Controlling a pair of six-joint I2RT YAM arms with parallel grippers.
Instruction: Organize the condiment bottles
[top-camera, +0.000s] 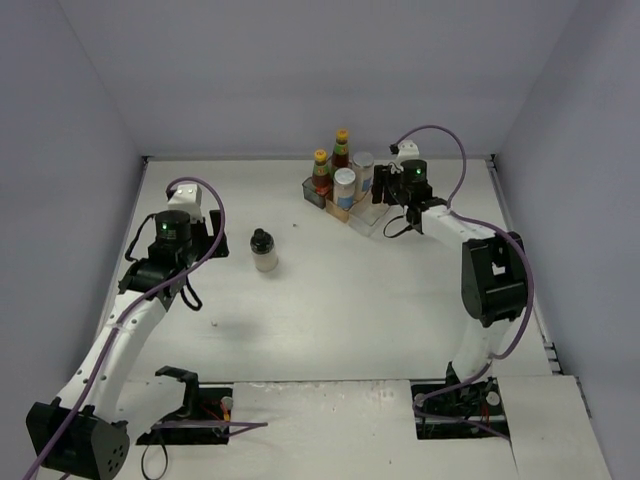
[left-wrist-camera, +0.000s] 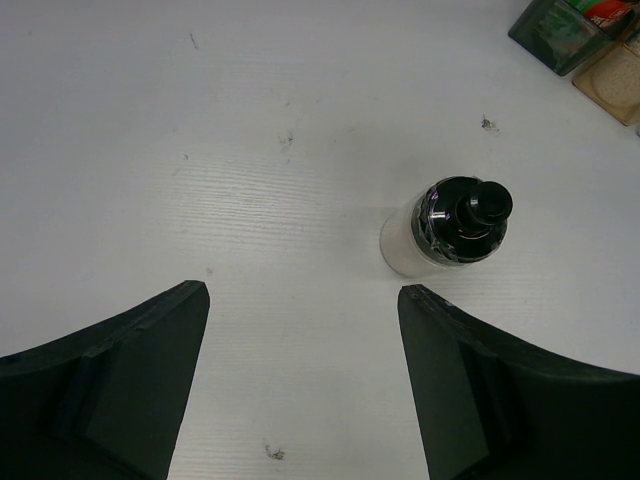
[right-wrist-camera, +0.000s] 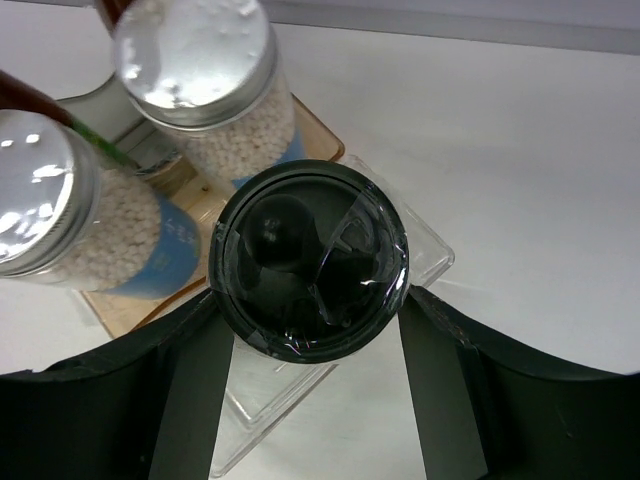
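**Jar could clip the shakers beside it**

The right claw (right-wrist-camera: 312, 305) is half closed on a black-topped jar (right-wrist-camera: 308, 258), a finger against each side, at the clear rack (right-wrist-camera: 428, 250). A shaker (right-wrist-camera: 205, 75) stands just ahead and a second shaker (right-wrist-camera: 50, 200) close to its left. Drifting that way could topple them, and letting go off the step could tip the jar. The left claw (left-wrist-camera: 300, 291) is wide open and empty, with another jar (left-wrist-camera: 455, 225) ahead to its right

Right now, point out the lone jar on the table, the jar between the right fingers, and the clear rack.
lone jar (left-wrist-camera: 462, 215): left wrist view, on its black cap.
held jar (right-wrist-camera: 310, 260): right wrist view, centre of its lid.
clear rack (right-wrist-camera: 428, 245): right wrist view, bare corner.
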